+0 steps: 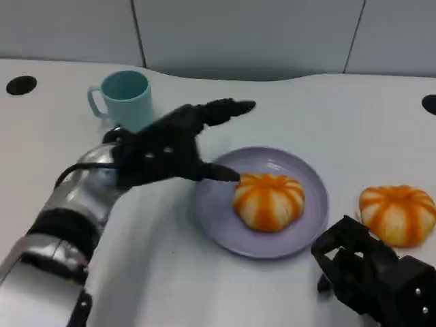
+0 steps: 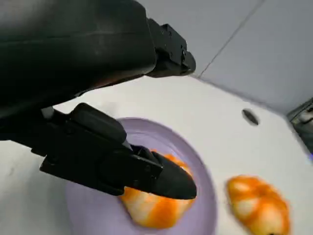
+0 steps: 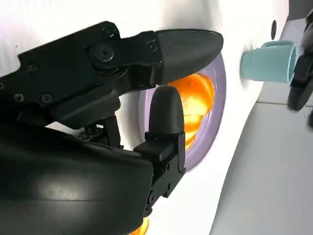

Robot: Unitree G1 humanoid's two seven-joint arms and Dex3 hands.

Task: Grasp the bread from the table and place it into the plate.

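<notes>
White table [image 1: 354, 116] seen from the head camera. A lilac plate [image 1: 218, 211] is set just right of centre; one orange-and-white striped bread [image 1: 269, 201] is lying on it, near the plate's middle, inside the rim. A second bread of the same pattern [image 1: 397, 214] is resting on the bare table at 3 o'clock from the plate, near it but apart. A teal mug [image 1: 125, 97] is standing upright at 10 o'clock from the plate, handle turned left. The left hand [image 1: 170, 146] is held over the plate's 9 to 10 o'clock edge, fingers spread apart with nothing between them; one fingertip is pointed toward the bread on the plate, and contact cannot be judged. In the left wrist view the same hand [image 2: 98, 112] is seen above the plate [image 2: 195, 161] with the bread [image 2: 156, 210] partly behind a fingertip. The right hand [image 1: 371, 276] is low at 5 o'clock from the plate, below the second bread, fingers curled somewhat, nothing seen in them; whether fully closed cannot be told. In the right wrist view its fingers [image 3: 171, 112] are seen before the plate [image 3: 217, 105], bread [image 3: 198, 100] and mug [image 3: 269, 61].
</notes>
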